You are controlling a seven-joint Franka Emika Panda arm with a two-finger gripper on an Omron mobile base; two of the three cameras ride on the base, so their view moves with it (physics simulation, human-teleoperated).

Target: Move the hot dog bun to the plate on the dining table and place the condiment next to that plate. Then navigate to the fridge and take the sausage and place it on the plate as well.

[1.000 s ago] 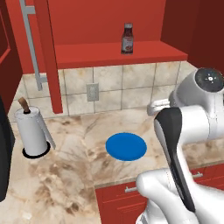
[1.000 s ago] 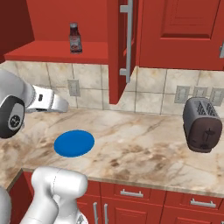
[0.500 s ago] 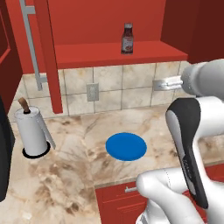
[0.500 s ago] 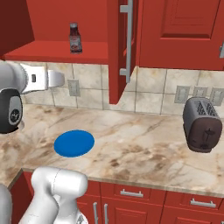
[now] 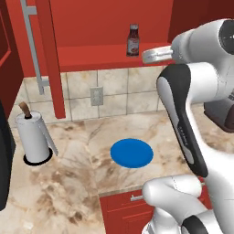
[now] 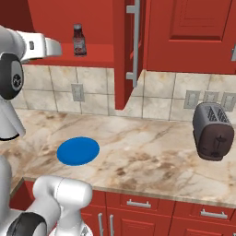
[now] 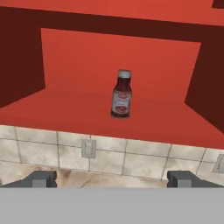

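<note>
My tool (image 7: 112, 179), fingers spread wide, faces the bottle (image 7: 121, 94) upright on the shelf (image 7: 175, 124) ahead, aligned for grasping.

Condiment (image 5: 133, 40) upright on shelf (image 5: 91, 57) — blue plate (image 5: 131, 153) below.

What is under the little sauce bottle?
The condiment stands upright on a red cabinet shelf. Tiled wall runs below the shelf. The spot right beneath the bottle's base is covered.
</note>
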